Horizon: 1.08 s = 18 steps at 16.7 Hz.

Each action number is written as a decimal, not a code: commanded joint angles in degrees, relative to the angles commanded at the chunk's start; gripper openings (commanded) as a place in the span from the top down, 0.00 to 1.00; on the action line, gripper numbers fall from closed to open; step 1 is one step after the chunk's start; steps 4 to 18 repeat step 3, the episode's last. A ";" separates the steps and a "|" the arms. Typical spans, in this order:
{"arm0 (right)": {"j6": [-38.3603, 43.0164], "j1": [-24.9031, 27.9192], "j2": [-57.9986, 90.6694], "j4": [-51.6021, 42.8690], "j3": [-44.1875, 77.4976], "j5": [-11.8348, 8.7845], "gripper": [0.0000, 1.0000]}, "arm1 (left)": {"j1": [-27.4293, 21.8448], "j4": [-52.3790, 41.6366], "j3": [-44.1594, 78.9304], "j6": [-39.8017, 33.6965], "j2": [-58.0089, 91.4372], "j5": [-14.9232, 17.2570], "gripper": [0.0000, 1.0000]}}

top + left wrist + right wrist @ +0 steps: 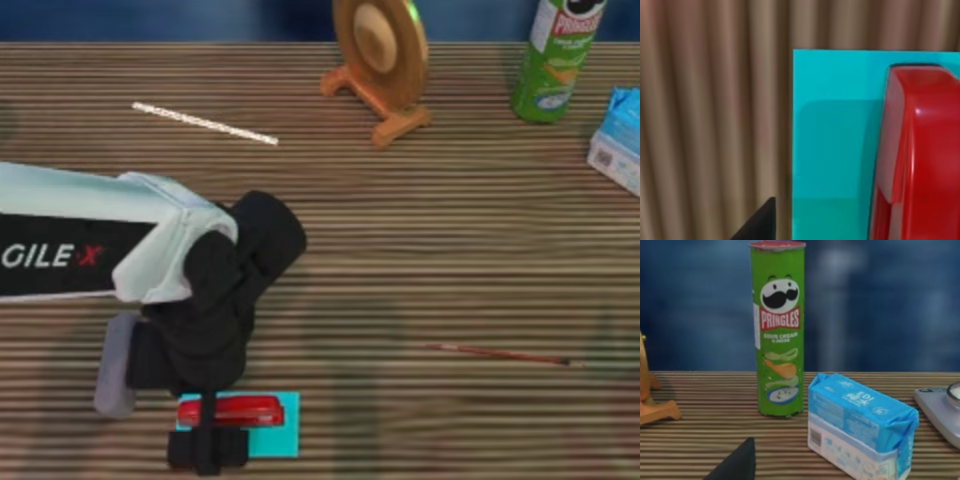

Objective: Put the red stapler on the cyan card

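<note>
- Red stapler [240, 411] is lying flat on the cyan card [283, 430], right at the near edge of the table [420, 250], on the left side. It sits along the card's far part, longways left to right.
- Left wrist view has the stapler [920, 155] resting on the card [835, 145], with bare cyan showing beside it and past its rounded end.
- Left gripper [208, 440] hangs straight over the stapler's left end, with the black fingers [207, 415] crossing it. Honestly can't tell whether it's pinching the stapler or sitting loose around it, the wrist blocks the view.
- Left arm [90, 240] reaches in from the left edge, white shell with a black wrist.
- Farther out, a thin reddish-brown stick [498, 353] lies on the right half, well apart from the card.
- Beyond that, a white stick [205, 123] lies at the far left.
- Wooden disc on a stand [382, 60] is upright near the far edge, middle.
- Green chips can [556, 55] stands at the far right, and a light blue and white box [618, 140] sits just beside it at the right edge.
- Right arm isn't in the top view; its wrist view faces the can [778, 330] and box [860, 425], and I can't tell how that gripper is set.
</note>
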 joint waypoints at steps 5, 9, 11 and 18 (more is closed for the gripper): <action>0.00 0.00 0.00 0.00 0.00 0.00 0.00 | 0.00 0.00 0.00 0.00 0.00 0.00 0.00; 0.00 0.00 0.00 0.00 0.00 0.00 0.00 | 0.00 0.00 0.00 0.00 0.00 0.00 0.00; 0.00 0.00 0.00 0.00 0.00 0.00 0.00 | 0.00 0.00 0.00 0.00 0.00 0.00 0.00; 0.00 0.00 0.00 0.00 0.00 0.00 0.00 | 0.00 0.00 0.00 0.00 0.00 0.00 0.00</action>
